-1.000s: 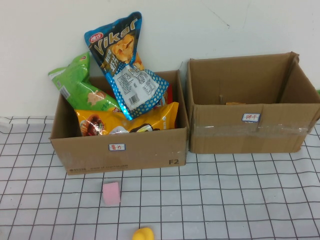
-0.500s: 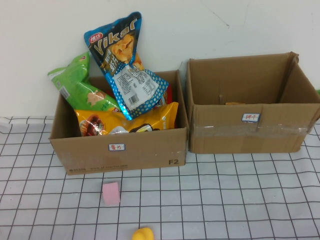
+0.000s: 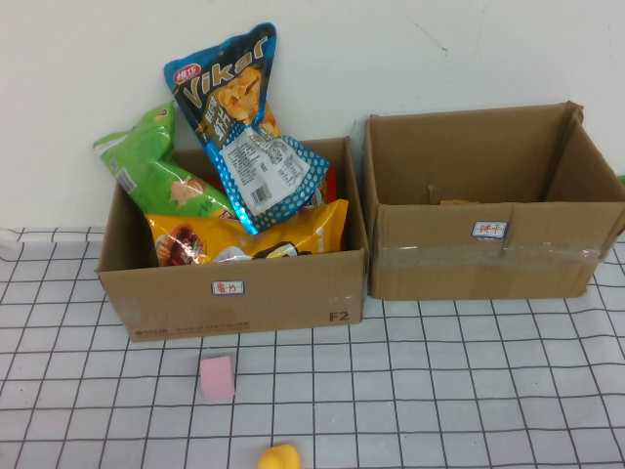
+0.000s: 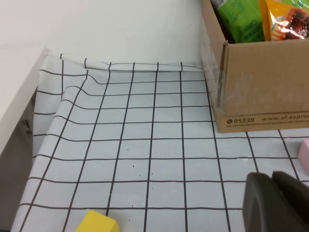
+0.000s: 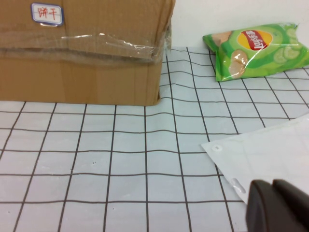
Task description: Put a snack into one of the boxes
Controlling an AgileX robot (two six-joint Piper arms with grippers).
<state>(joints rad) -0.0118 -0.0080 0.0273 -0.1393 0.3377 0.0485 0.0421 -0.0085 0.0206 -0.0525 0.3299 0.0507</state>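
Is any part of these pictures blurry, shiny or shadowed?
High view: even light, soft shadow inside the right box, sharp Vikar bag. Left wrist view: left gripper is a dark blur at the edge, left box crisp. Right wrist view: tape on the right box glints, right gripper blurred, green chip bag clear.

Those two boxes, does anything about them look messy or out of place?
Yes. The left box is overstuffed: a blue bag and a green bag stick out above its rim, tilted. The right box looks nearly empty. A green chip bag lies loose on the table beside it. Left gripper and right gripper hang well above the table.
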